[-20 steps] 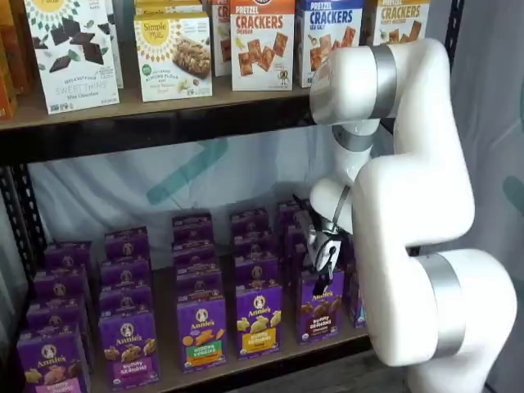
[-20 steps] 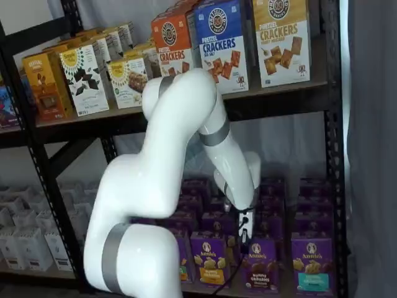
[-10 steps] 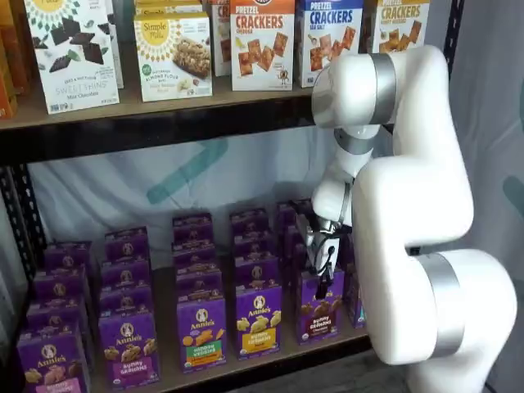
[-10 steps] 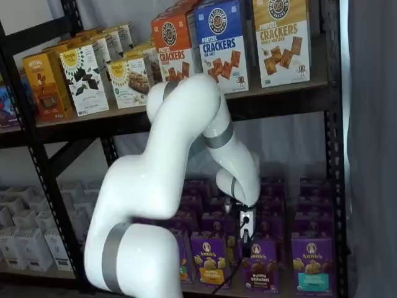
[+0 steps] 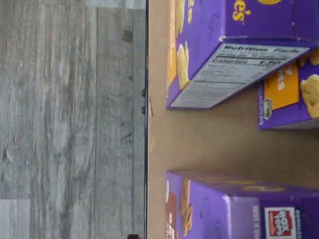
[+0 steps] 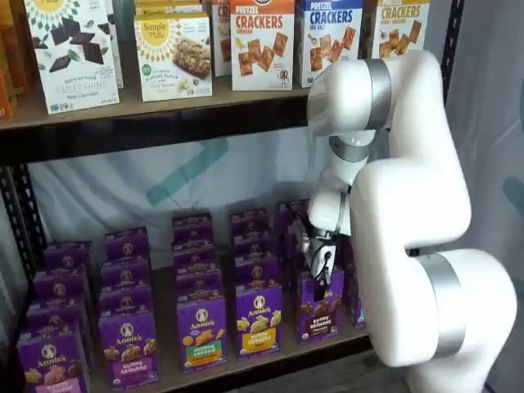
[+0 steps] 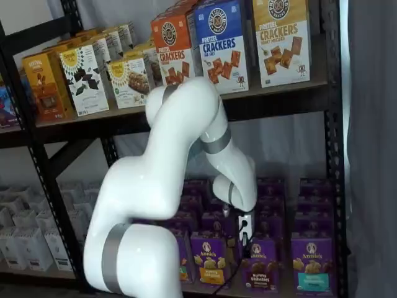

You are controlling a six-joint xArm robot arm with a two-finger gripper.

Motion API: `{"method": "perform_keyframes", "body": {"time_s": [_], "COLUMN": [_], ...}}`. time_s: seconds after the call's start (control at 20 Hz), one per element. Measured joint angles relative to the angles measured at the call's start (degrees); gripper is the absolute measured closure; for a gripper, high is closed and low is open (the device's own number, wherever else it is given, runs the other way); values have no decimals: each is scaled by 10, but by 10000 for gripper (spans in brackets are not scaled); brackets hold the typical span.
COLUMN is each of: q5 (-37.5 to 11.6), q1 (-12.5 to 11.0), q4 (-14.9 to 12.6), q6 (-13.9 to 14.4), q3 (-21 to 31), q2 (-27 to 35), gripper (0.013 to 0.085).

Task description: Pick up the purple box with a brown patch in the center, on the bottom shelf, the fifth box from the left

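- The bottom shelf (image 6: pixel 168 296) is a flat tan board in a black metal rack, above grey wood-grain floor (image 5: pixel 70 119).
- The purple box (image 6: pixel 320 307), a tall smooth carton, stands at the shelf's front edge.
- The gripper (image 6: pixel 322 260) hangs low beside it; its jaws seem apart, empty.
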Motion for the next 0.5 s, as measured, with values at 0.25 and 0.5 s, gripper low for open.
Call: {"method": "perform_keyframes", "body": {"time_s": [0.25,0.5], "q5": [-7,-13], "q1": [-3,-7], "q4": [-35,-37], "q6": [28,26], "q3": [-2,-3], "q2": [7,11], "gripper": [130,210]}}
